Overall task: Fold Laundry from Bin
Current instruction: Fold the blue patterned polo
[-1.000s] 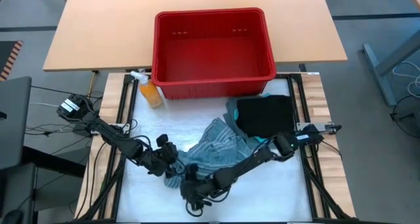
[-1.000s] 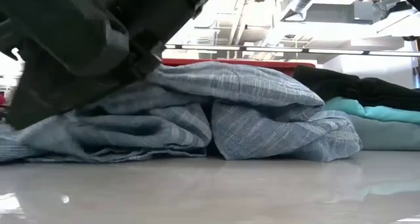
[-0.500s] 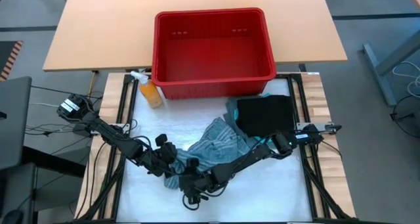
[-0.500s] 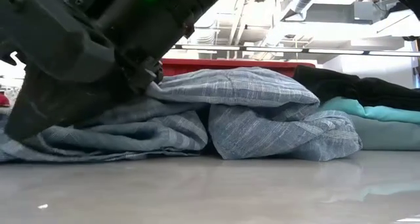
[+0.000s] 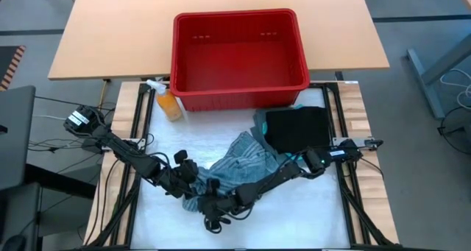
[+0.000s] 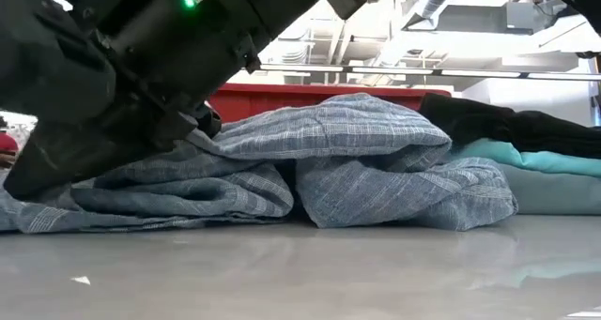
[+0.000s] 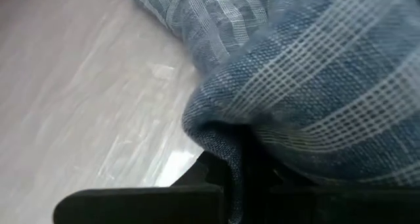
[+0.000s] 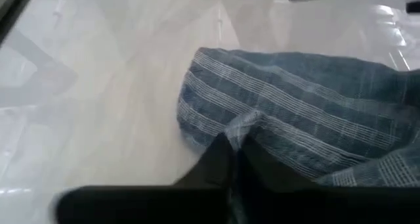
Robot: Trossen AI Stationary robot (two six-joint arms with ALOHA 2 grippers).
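Both tools pinch the near edge of the blue-grey shirt (image 5: 239, 163) heaped mid-desk: left tool (image 5: 193, 183) and right tool (image 5: 213, 205) clamped on cloth. Next, I'd guess, lifting and spreading it flat for folding.

In the high view, bare white table (image 5: 309, 207) lies open at the lower right and along the left edge, wide enough for a gripper to pass. The centre is blocked by the crumpled blue-grey garment (image 5: 246, 161), with both arms crossing low over its lower left end. Right of centre the black garment (image 5: 298, 128) sits stacked on turquoise cloth. The red bin (image 5: 239, 58) closes off the upper middle, and the orange spray bottle (image 5: 167, 101) stands just beside its lower left corner.
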